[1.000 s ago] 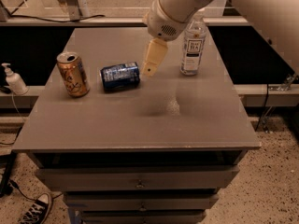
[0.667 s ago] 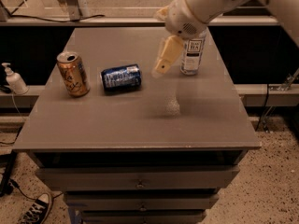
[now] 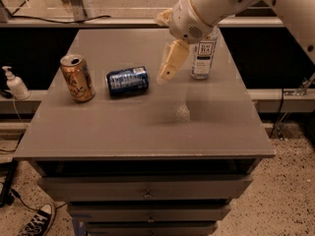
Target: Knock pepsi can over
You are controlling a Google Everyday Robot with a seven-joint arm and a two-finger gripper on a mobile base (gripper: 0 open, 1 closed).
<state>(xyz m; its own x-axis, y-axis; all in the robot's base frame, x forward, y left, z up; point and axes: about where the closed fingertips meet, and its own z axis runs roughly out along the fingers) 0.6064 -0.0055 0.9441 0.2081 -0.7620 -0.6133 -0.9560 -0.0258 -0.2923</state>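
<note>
Hovering just right of small dark blue aluminium pepsi can (image 3: 128, 80), lying sideways on grey surface (image 3: 123, 129): cream claw (image 3: 164, 76), wide open, apart from it.

table (image 3: 123, 132) | pepsi can (image 3: 128, 80) on side | gold can (image 3: 77, 77), bottle (image 3: 203, 58) upright | pincer (image 3: 165, 76) above

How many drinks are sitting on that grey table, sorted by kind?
Cans: 2, the pepsi can lying on its side and the orange-gold can upright.
Bottles: 1, the clear bottle.
Total: 3.
The gripper hangs between pepsi can and bottle.
</note>
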